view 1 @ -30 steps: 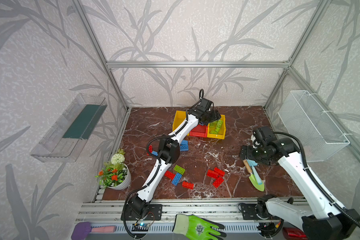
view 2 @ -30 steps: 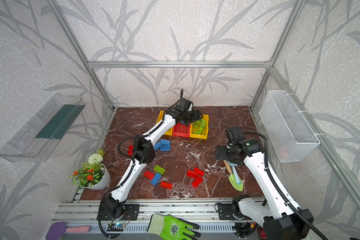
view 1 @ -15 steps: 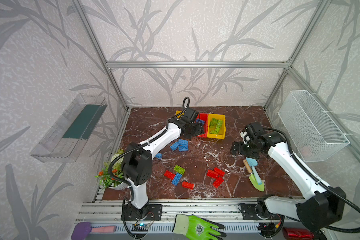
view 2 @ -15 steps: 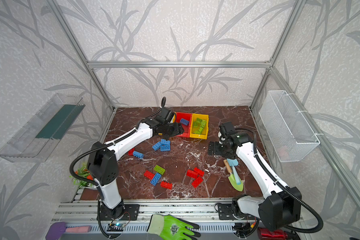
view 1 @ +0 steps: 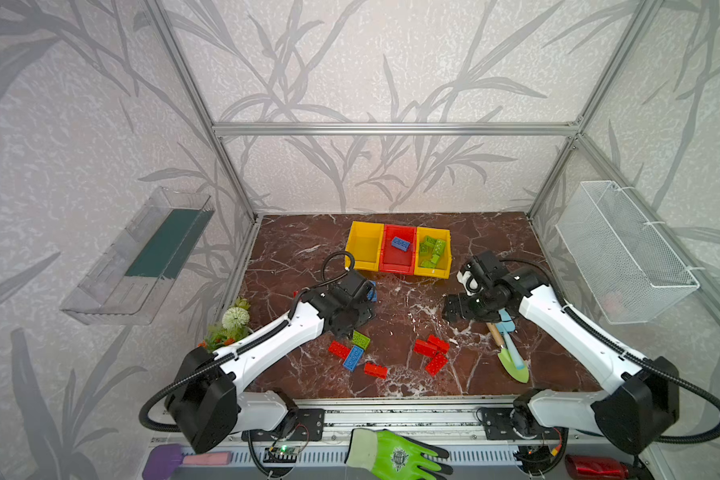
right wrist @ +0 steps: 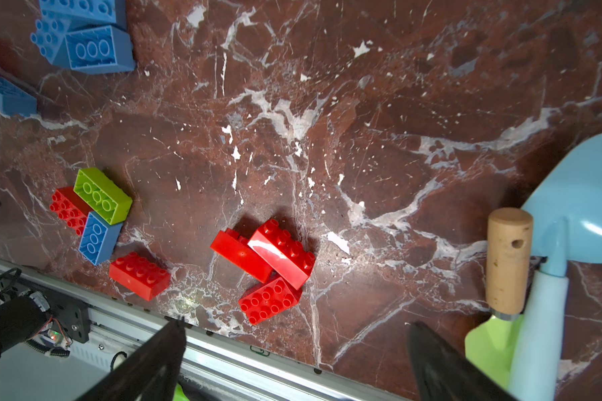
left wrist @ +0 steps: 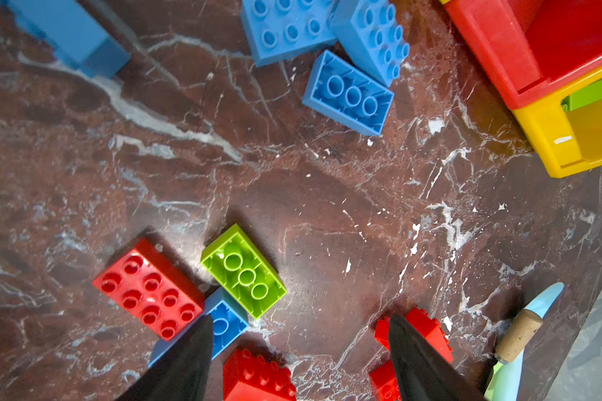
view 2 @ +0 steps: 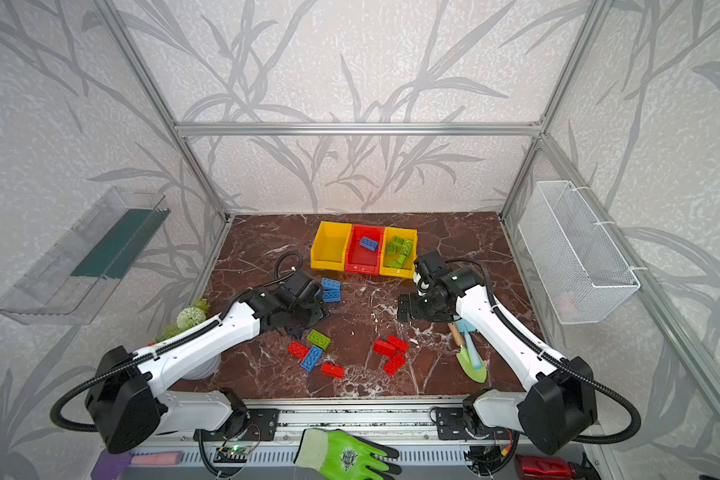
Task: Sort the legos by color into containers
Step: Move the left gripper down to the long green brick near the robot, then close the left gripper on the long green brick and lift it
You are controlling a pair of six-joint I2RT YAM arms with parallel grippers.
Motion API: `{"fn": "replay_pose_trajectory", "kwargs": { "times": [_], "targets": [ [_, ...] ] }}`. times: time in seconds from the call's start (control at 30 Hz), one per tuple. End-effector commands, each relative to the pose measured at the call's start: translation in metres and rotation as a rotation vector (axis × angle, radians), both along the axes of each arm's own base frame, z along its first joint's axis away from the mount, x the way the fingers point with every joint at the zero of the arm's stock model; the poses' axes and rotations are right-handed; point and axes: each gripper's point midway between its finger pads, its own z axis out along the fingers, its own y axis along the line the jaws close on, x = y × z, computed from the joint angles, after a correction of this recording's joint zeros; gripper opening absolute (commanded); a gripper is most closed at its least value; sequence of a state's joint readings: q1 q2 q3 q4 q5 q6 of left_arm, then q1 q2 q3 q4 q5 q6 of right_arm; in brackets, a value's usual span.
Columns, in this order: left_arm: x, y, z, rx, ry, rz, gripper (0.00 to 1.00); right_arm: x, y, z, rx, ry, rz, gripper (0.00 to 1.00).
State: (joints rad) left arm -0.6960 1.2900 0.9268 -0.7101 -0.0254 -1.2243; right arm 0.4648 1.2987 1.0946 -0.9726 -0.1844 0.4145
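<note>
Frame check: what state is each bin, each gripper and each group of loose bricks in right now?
left gripper: open, empty
right gripper: open, empty
left-side yellow bin: empty
red bin: holds one blue brick
right-side yellow bin: holds several green bricks
loose green brick: on the table, studs down
red bricks: on the table, unsorted
loose blue bricks: on the table, unsorted
</note>
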Motion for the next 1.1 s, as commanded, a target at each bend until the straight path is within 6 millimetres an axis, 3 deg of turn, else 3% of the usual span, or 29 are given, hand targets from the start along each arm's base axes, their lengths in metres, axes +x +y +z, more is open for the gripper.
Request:
{"fn": "replay_pose_trajectory", "kwargs": {
  "times": [0.0, 0.3, 0.5, 1.07],
  "targets": [
    [-0.005, 0.012, -0.01, 0.016, -0.003, 0.113, 0.79, -0.015, -0.004, -0.001, -0.006, 0.012, 0.012, 0.99],
    [0.0, 0.017, -0.031, 0.114, 0.037, 0.148, 0.78, -0.028, -0.014, 0.008, -0.008, -0.016, -0.008, 0.99],
    [0.01, 0.001, -0.044, 0.121, 0.081, 0.11, 0.77, -0.032, -0.02, 0.013, -0.019, -0.031, -0.021, 0.99],
    [-0.005, 0.008, -0.071, 0.143, 0.16, 0.161, 0.73, -0.036, -0.026, 0.01, -0.038, -0.04, -0.024, 0.99]
  ]
}}
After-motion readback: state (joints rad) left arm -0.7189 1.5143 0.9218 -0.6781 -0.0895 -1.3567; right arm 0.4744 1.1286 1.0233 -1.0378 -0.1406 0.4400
